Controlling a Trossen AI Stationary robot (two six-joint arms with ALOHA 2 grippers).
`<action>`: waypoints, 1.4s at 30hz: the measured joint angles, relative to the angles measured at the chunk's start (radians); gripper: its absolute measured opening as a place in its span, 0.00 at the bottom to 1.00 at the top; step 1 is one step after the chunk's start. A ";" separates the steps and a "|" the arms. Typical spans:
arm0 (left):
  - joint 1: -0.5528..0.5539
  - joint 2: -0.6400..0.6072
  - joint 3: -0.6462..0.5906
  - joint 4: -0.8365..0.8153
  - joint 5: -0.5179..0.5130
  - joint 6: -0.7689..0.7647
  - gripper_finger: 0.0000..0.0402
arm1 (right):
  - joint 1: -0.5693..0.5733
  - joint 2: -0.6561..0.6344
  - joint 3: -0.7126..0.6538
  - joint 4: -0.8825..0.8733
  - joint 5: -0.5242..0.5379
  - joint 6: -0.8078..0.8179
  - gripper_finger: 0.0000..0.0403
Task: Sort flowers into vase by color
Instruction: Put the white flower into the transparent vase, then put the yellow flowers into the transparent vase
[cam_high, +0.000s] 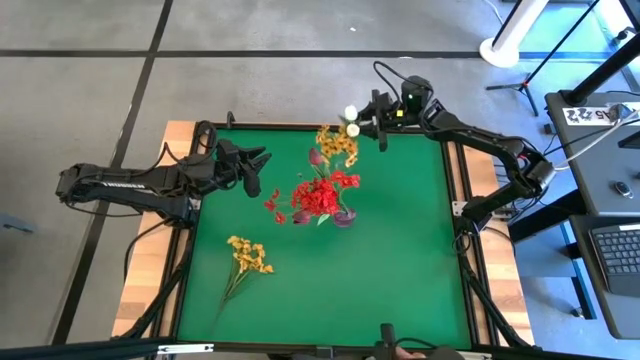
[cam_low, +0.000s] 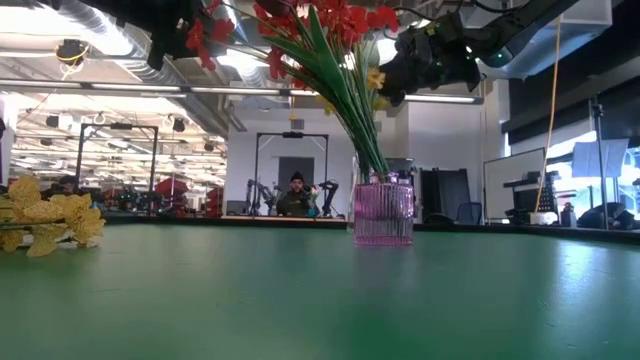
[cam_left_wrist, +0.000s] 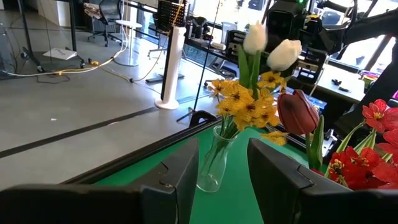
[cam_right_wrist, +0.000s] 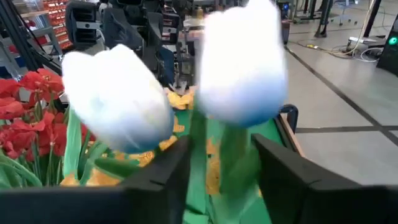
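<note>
High view first: the right gripper (cam_high: 362, 125) sits at the far edge of the green table (cam_high: 400, 260), just beyond the purple vase (cam_high: 344, 216), with two white tulips (cam_high: 351, 121) at its tip. Right wrist view settles it: the dark fingers (cam_right_wrist: 163, 168) are opening around the green stems, and the two white tulip heads (cam_right_wrist: 239, 62) fill the picture. Those tulips hang right beside the yellow flowers (cam_high: 337, 143) standing in a clear glass vase (cam_left_wrist: 214, 163), while a dark red tulip (cam_left_wrist: 297, 112) stands in the purple one. Red flowers (cam_high: 318, 196) fan out of the purple vase, which stands near the middle of the table. On the near-left side of that vase, well apart from it, one more yellow bunch (cam_high: 248, 256) lies flat on the green. The left gripper (cam_high: 256, 166) hovers to the left of the purple vase, its fingers (cam_left_wrist: 180, 177) spread apart and holding nothing, pointed toward the clear vase.
</note>
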 joint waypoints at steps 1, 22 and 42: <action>0.000 0.000 0.000 0.000 0.000 0.000 0.33 | 0.000 -0.003 0.000 -0.004 0.007 0.000 0.43; 0.013 0.000 0.000 0.000 -0.097 -0.020 0.33 | -0.001 -0.294 0.001 -0.261 0.376 -0.095 0.57; 0.292 0.132 0.190 -0.803 0.439 -0.370 0.33 | 0.000 -0.340 0.001 -0.137 0.385 0.028 0.57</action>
